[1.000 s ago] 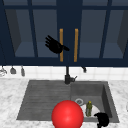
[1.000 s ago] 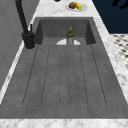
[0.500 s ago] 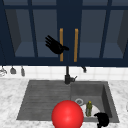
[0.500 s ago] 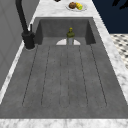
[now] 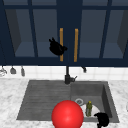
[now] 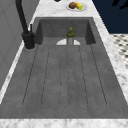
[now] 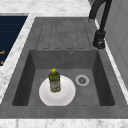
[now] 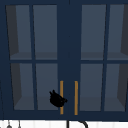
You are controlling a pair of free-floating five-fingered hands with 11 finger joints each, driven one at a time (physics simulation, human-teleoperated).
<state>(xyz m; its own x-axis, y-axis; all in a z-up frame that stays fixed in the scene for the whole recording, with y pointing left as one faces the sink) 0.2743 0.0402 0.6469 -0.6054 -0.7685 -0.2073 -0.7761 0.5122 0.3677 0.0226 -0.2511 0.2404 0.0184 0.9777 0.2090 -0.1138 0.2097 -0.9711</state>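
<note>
At far left of the front view, small utensils [image 5: 12, 70] hang on the tiled wall under the wall cabinet [image 5: 35, 15]. The left hand [image 5: 57, 48] is up at the cabinet, w/ its fingertips reaching to the left door handle [image 5: 61, 44]. This handle is an orange bar standing vertical, so its long axis runs up-down, and it lies directly to the right of the hand, touching or almost. The fingers look curled toward it, but I cannot tell if they really close around the bar. The upper view gives the same: hand [image 8: 58, 100] at the lower part of the handle [image 8: 61, 97], and the right door handle [image 8: 76, 97] is just beside, untouched.

Below is the black faucet [image 5: 67, 75], then a red ball [image 5: 67, 114] in front of the sink [image 5: 45, 92]. In the basin, a green bottle [image 7: 54, 80] stands upright on a white plate [image 7: 65, 96]; its label has no readable text. The right hand [image 5: 102, 119] floats low at the sink's front right corner, near the bottle but apart; whether its fingers are open or closed I cannot tell. The left hand is clearly nearer to the handles.
</note>
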